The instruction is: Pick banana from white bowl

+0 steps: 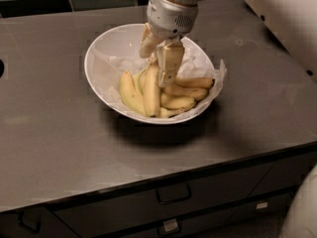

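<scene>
The white bowl [99, 58] stands on the dark counter, lined with crumpled white paper. Several yellow bananas lie in it. The banana [151, 95], the longest and thickest, lies near the bowl's middle with its stem end pointing to the back. My gripper [155, 67] hangs from the arm at the top of the view, reaches down into the bowl and sits right at the banana's upper end. The gripper hides the stem end.
Shorter bananas [185, 92] lie to the right in the bowl and one more [128, 92] lies at the left. The grey counter [59, 143] ends at a front edge above drawers [173, 195]. The robot's pale body [282, 19] fills the upper right.
</scene>
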Controlling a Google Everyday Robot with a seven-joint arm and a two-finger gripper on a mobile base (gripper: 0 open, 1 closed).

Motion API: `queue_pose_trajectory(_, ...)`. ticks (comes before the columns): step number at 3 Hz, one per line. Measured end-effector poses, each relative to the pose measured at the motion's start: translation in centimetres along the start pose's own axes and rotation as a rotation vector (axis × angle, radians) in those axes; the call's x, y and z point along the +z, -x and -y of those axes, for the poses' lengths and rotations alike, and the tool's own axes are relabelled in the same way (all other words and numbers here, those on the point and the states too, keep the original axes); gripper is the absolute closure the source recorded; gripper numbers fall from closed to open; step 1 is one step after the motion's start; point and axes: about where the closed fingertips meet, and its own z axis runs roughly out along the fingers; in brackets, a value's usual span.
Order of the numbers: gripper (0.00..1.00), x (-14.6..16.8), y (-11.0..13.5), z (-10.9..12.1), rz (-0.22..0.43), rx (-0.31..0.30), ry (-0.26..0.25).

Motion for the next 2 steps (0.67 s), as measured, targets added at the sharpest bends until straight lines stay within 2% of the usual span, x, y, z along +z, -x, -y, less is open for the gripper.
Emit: queue_pose_trajectory(2, 0.36, 1.53, 0.03, 1.82, 0.005, -0.027, 0.025)
